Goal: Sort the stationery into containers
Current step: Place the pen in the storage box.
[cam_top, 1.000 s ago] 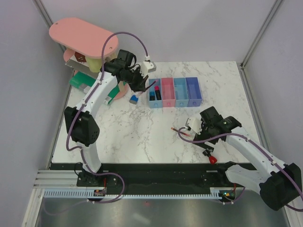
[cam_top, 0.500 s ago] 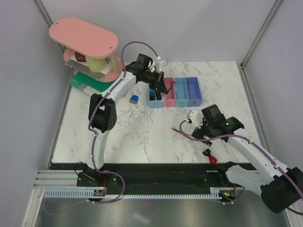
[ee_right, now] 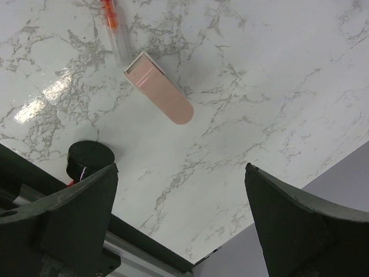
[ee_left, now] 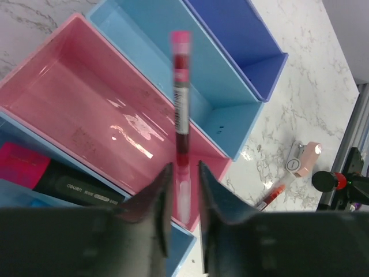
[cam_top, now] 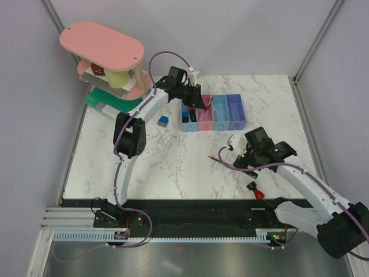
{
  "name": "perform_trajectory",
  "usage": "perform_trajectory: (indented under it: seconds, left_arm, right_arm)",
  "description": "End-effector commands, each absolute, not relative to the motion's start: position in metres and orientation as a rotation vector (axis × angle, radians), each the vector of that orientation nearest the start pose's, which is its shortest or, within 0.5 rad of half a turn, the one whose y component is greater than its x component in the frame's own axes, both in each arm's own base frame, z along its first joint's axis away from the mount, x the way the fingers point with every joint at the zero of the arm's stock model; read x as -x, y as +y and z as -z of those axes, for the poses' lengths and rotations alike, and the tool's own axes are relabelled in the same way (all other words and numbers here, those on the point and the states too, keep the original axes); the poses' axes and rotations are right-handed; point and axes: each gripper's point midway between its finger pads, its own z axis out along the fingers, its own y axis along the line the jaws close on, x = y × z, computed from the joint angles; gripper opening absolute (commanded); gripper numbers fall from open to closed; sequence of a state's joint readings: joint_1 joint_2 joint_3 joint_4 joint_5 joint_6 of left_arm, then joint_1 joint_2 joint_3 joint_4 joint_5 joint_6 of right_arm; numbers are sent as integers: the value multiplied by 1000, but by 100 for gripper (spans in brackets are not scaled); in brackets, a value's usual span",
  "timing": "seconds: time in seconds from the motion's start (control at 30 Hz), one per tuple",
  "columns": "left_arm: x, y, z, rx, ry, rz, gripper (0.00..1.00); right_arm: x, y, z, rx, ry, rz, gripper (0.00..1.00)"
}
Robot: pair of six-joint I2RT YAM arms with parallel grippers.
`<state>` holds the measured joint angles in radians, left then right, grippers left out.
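My left gripper (cam_top: 199, 101) is opening on a thin pen with a pink cap (ee_left: 180, 104) and lets it go over the pink bin (ee_left: 86, 109). The row of containers runs light blue (cam_top: 186, 120), pink (cam_top: 205, 122), light blue (cam_top: 220, 112), purple-blue (cam_top: 236, 111). A pink-red marker with a black body (ee_left: 57, 179) lies in the first light blue bin. My right gripper (ee_right: 180, 170) is open and empty above the table. Below it lie a pale pink eraser (ee_right: 158, 95), a thin red pen (ee_right: 112, 29) and a black knob-like piece (ee_right: 89, 160). A small blue-white block (cam_top: 164, 120) lies left of the bins.
A large pink oval-topped stand (cam_top: 101, 49) and a green flat box (cam_top: 101, 101) stand at the back left corner. The knob-like piece (cam_top: 255, 191) lies close to the table's front edge. Grey walls close in both sides.
My left gripper has moved right with the pen, from near the first light blue bin to over the pink bin. My right arm has shifted slightly toward the back.
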<state>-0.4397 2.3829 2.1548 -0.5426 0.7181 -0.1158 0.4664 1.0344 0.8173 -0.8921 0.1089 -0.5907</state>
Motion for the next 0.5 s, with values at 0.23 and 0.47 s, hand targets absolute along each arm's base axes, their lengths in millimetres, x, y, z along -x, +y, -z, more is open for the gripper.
perform_trajectory:
  seconds: [0.23,0.47]
  left_arm:
    - [-484,-350,-167,-750,2142,1048,66]
    - [-453,-326,-225,-878,2053,944,67]
  right_arm:
    - [-180,61,-104,1435,2421,50,98]
    - [-164,60,-89,1555,2490,-13,98]
